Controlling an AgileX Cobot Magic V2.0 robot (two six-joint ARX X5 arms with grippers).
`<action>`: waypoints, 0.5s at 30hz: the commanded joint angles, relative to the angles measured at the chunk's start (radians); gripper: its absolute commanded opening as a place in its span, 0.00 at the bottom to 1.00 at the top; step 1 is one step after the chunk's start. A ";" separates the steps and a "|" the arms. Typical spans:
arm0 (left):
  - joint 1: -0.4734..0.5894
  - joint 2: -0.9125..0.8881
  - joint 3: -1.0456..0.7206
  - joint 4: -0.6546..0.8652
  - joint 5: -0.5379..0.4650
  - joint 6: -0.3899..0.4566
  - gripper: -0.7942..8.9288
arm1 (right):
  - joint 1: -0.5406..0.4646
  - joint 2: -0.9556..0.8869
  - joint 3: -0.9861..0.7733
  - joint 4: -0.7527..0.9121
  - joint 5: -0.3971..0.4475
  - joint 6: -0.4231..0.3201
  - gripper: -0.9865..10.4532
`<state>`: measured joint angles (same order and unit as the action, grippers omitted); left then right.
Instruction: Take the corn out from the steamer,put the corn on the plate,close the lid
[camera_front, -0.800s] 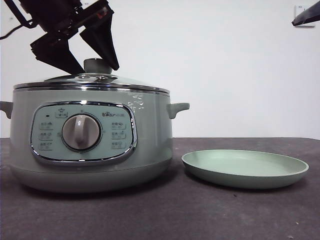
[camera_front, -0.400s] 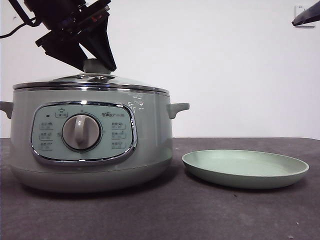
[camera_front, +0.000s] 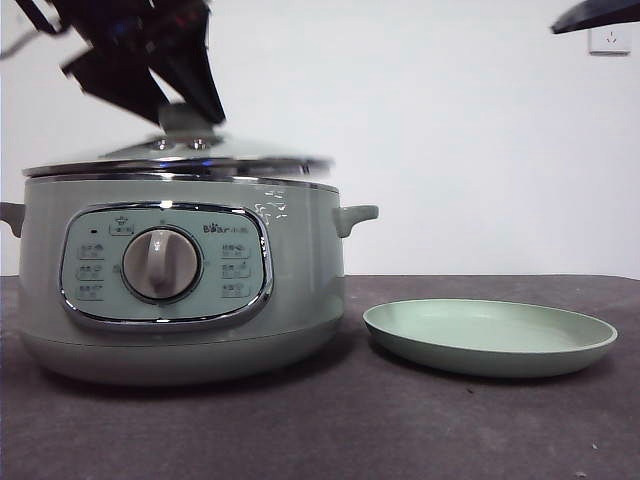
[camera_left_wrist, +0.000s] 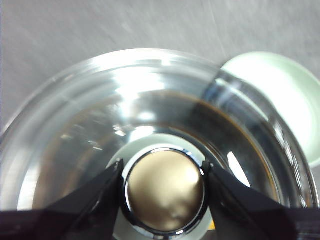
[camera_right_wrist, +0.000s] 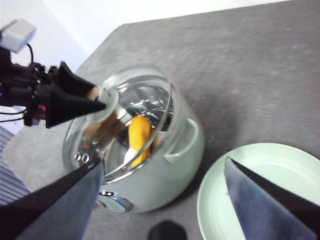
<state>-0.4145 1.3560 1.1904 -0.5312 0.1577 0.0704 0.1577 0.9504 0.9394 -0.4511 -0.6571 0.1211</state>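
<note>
The sage-green steamer (camera_front: 180, 290) stands on the left of the table. My left gripper (camera_front: 185, 100) is shut on the pale green knob (camera_front: 186, 120) of the glass lid (camera_front: 180, 155), which hangs blurred just above the pot's rim. In the left wrist view my jaws clamp the knob (camera_left_wrist: 165, 192) from both sides. In the right wrist view the corn (camera_right_wrist: 139, 135) lies inside the steamer (camera_right_wrist: 175, 165) under the raised lid (camera_right_wrist: 150, 95). The pale green plate (camera_front: 490, 335) sits empty to the right. My right gripper (camera_right_wrist: 162, 165) is open and high above the plate (camera_right_wrist: 250, 195).
The dark table (camera_front: 400, 430) runs along the front. A white wall stands behind, with a socket (camera_front: 608, 38) at the top right. The right arm's tip (camera_front: 595, 15) shows at the top right corner.
My left gripper closed on the knob and has lifted the lid slightly off the steamer's rim. The right arm's tip has shifted a little to the left.
</note>
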 joint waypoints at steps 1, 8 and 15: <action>0.005 -0.101 0.010 0.041 -0.053 0.009 0.07 | 0.069 0.039 0.022 0.014 0.061 0.019 0.44; 0.005 -0.303 0.010 0.040 -0.222 0.009 0.07 | 0.265 0.211 0.172 -0.008 0.172 -0.024 0.44; 0.004 -0.513 0.010 0.028 -0.380 0.009 0.07 | 0.454 0.489 0.433 -0.138 0.341 -0.125 0.44</action>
<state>-0.4118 0.8577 1.1896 -0.5461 -0.2214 0.0708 0.6094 1.4231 1.3674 -0.5907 -0.3210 0.0319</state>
